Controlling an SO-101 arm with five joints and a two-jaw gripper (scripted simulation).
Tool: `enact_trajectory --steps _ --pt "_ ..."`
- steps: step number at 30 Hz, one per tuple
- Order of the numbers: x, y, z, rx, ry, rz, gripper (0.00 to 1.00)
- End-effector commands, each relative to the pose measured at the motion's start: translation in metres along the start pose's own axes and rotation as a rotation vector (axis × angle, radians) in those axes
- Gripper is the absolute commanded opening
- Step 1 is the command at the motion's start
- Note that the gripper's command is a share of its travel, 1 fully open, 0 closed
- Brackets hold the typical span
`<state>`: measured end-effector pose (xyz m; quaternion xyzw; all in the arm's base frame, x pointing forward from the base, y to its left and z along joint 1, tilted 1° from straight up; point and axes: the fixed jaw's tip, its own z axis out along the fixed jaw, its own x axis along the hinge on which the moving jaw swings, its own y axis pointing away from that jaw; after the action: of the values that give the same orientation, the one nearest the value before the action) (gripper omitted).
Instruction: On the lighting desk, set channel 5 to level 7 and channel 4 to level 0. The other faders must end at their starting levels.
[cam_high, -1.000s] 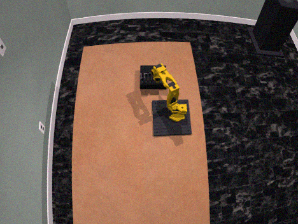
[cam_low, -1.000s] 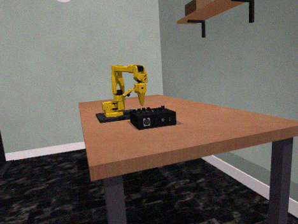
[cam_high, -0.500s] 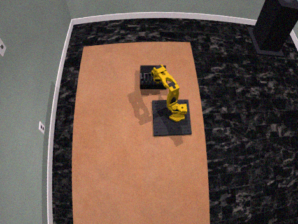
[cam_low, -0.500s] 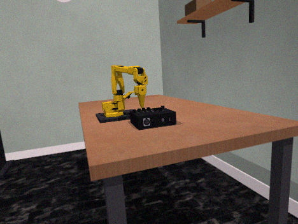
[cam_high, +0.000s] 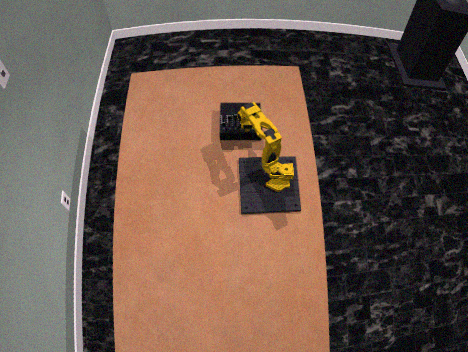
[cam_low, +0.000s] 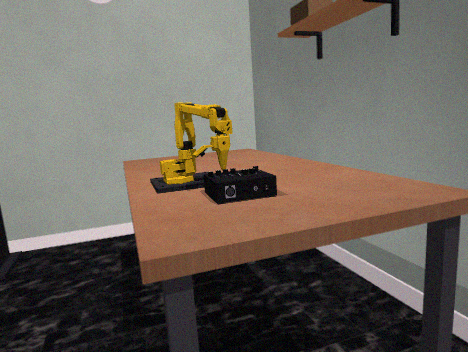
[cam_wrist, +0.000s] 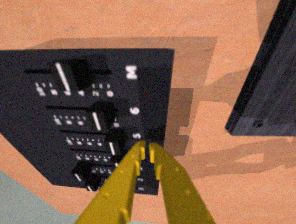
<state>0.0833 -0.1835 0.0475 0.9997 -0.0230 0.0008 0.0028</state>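
The black lighting desk (cam_high: 229, 112) (cam_low: 240, 185) (cam_wrist: 30, 60) stands on the wooden table. In the wrist view its fader rows run sideways, marked M (cam_wrist: 131, 73), 6 (cam_wrist: 134, 110) and 5 (cam_wrist: 136, 134), with lower rows partly hidden by my fingers. The M fader cap (cam_wrist: 79, 74) sits near mark 4. The channel 6 cap (cam_wrist: 104, 116) sits near the low end. The channel 5 cap (cam_wrist: 116, 142) is close to its low end. My yellow gripper (cam_wrist: 147, 147) (cam_high: 244, 116) (cam_low: 222, 167) is shut and empty, its tips just above the desk's low-number edge below the 5 label.
The arm's dark base plate (cam_high: 255, 197) (cam_wrist: 265, 95) lies right beside the desk. A tall black box (cam_high: 430, 35) stands on the floor off the table. A wall shelf (cam_low: 340, 12) hangs far above.
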Motion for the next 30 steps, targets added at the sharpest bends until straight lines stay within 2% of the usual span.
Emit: enact_trajectory --steps 1,30 --pt "0.0005 -0.0035 0.0052 0.020 -0.010 -0.003 0.00" --pt "-0.0002 -0.0015 0.0078 0.020 -0.010 -0.003 0.00"
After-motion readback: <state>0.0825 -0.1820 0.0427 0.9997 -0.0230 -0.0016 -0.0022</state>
